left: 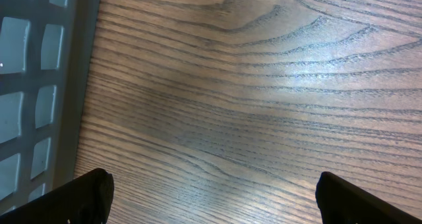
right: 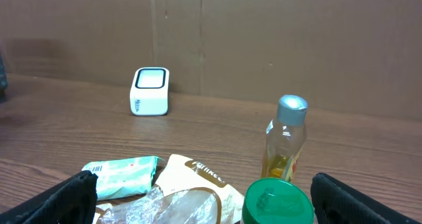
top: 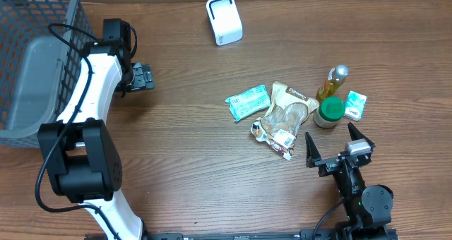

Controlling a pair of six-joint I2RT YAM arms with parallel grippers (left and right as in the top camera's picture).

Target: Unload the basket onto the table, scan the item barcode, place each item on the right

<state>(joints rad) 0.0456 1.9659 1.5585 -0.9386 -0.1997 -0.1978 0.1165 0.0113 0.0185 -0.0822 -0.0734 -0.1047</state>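
A white barcode scanner (top: 224, 20) stands at the far middle of the table, also seen in the right wrist view (right: 150, 91). The items lie in a cluster at the right: a teal packet (top: 248, 102), a tan bag with a clear window (top: 286, 113), a yellow bottle with a silver cap (top: 332, 82), a green-lidded jar (top: 329, 111) and a small teal box (top: 355, 104). My right gripper (top: 330, 135) stands open just in front of the jar, holding nothing. My left gripper (top: 141, 76) is open over bare wood at the far left, far from the items.
A grey plastic basket (top: 35, 56) with lattice walls fills the far left corner; its wall (left: 39, 85) shows beside my left gripper (left: 214, 194). From the right wrist, the teal packet (right: 122, 174), bag (right: 198, 191), jar (right: 277, 201) and bottle (right: 285, 141) sit ahead of my right gripper (right: 203, 184).
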